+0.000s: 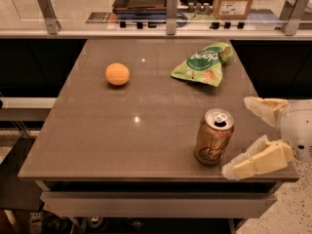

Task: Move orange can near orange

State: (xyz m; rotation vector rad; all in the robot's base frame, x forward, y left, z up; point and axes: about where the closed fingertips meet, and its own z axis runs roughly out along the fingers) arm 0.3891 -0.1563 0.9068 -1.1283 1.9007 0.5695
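The orange can (213, 137) stands upright near the front right of the brown table (122, 130), silver top and pull tab showing. The orange (117, 74) lies at the table's back left, far from the can. My gripper (246, 135) comes in from the right edge, open, its two pale fingers (258, 161) spread just right of the can, one behind and one in front. It holds nothing and does not touch the can.
A green snack bag (203, 63) lies at the back right of the table. A glass barrier with metal posts (171, 6) runs along the far edge. The floor drops away at the front and right edges.
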